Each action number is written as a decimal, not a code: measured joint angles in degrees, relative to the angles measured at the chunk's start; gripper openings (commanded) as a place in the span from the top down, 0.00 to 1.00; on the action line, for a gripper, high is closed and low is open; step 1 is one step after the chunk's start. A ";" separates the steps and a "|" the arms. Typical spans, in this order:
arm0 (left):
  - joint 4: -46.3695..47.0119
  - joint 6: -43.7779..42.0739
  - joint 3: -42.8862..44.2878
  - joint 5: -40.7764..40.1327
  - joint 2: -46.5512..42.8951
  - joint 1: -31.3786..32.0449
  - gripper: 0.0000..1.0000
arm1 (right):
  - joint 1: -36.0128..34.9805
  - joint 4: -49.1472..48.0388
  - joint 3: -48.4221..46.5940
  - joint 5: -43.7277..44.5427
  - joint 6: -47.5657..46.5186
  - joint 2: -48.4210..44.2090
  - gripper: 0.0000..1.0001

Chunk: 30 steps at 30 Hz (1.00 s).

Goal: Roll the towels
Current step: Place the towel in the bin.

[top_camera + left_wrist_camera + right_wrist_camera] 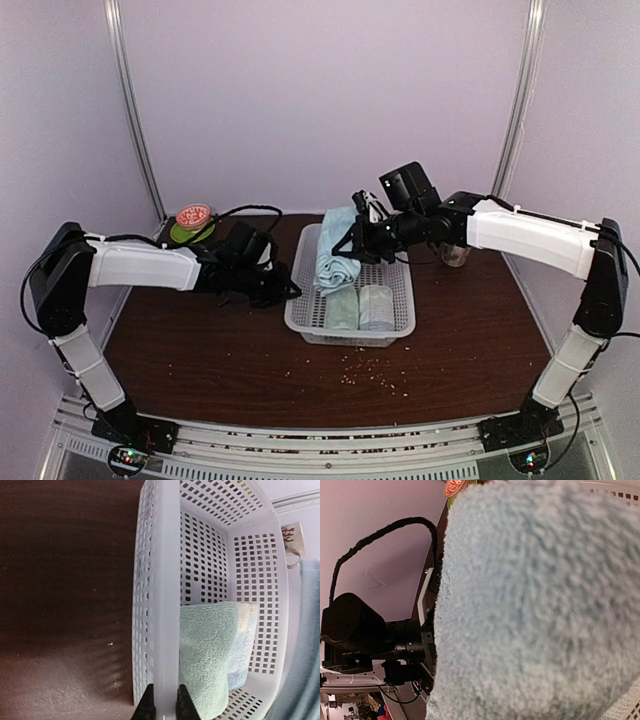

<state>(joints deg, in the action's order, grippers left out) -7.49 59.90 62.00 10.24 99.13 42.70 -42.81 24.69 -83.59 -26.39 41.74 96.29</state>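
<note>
Right jaws clamping rolled light blue cloth towel (337, 258), white plastic lattice basket (400, 325) just below. Left jaws pinching basket rim. Best: lowering slowly beside rolled pale green towel (205, 655), keeping roll tight.

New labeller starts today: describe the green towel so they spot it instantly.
Find the white basket in the middle of the brown table. At its near end two rolled towels lie side by side; the green towel is the left one. Its neighbour, the greyish-white towel, is paler, and the blue towel is bigger and farther back.
</note>
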 measured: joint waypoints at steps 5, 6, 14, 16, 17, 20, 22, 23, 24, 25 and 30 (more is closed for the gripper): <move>4.92 6.05 -5.01 -2.40 -2.86 2.60 0.84 | -0.96 -3.17 3.91 -0.09 3.02 0.07 1.00; 5.07 6.36 -5.68 -2.62 -3.30 2.99 0.80 | -1.22 -3.67 4.46 -0.11 3.50 0.09 1.00; -1.16 8.57 -8.20 -4.72 -9.20 3.54 0.64 | -3.61 -7.89 5.86 -0.96 7.17 2.75 1.00; -3.04 8.28 -8.22 -5.62 -11.78 3.54 0.63 | -3.93 -8.66 5.79 -1.29 7.76 3.72 1.00; -3.78 8.13 -8.24 -6.05 -13.07 3.54 0.63 | -4.22 -8.79 5.49 -1.53 7.87 4.48 1.00; -4.68 7.76 -8.94 -7.13 -16.20 3.54 0.63 | -4.52 -9.14 4.59 -2.38 8.04 6.69 1.00; -5.03 7.67 -10.05 -7.87 -17.73 3.54 0.64 | -4.76 -9.16 3.72 -2.80 7.98 8.26 1.00; -5.22 7.67 -10.62 -8.09 -18.16 3.54 0.64 | -4.81 -9.09 3.34 -3.04 7.96 8.96 1.00; -5.31 7.67 -11.10 -8.22 -18.36 3.54 0.64 | -4.83 -9.09 3.19 -3.26 7.91 9.38 1.00; -5.57 7.67 -11.63 -8.39 -18.45 3.54 0.64 | -4.85 -9.07 3.10 -3.43 7.74 9.73 1.00; -6.08 7.63 -12.41 -8.48 -17.81 3.54 0.65 | -4.85 -8.20 2.45 -4.02 6.51 11.15 1.00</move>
<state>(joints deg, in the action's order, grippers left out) -13.56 67.53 49.58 1.76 81.32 46.24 -47.66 16.49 -81.14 -30.41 48.25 107.44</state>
